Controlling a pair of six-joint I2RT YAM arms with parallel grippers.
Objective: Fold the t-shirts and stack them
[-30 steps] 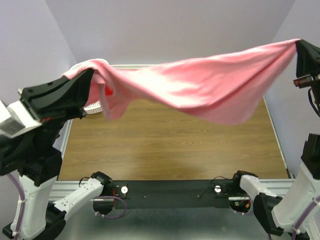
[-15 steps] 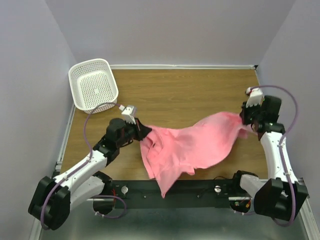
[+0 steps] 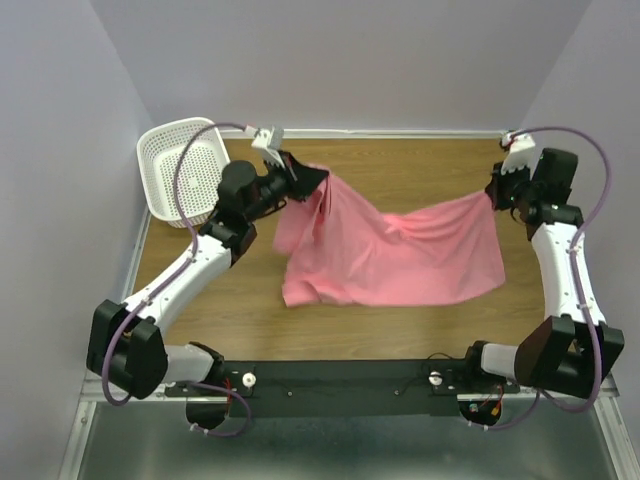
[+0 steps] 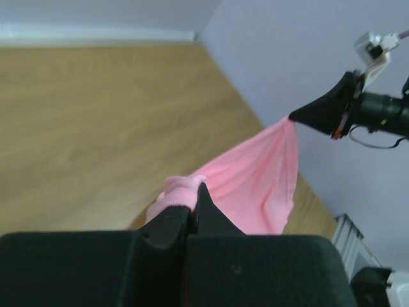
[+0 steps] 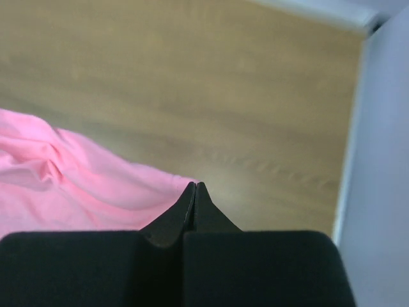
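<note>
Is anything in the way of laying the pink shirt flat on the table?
Nothing visible does. The left gripper and right gripper each pinch an edge of the t-shirt over bare table; the white basket sits apart at the far left corner.

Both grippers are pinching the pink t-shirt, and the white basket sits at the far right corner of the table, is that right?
Not quite: the white basket sits at the far left corner, as the top external view shows. The rest holds: the left gripper and the right gripper are each pinching the pink t-shirt.
</note>
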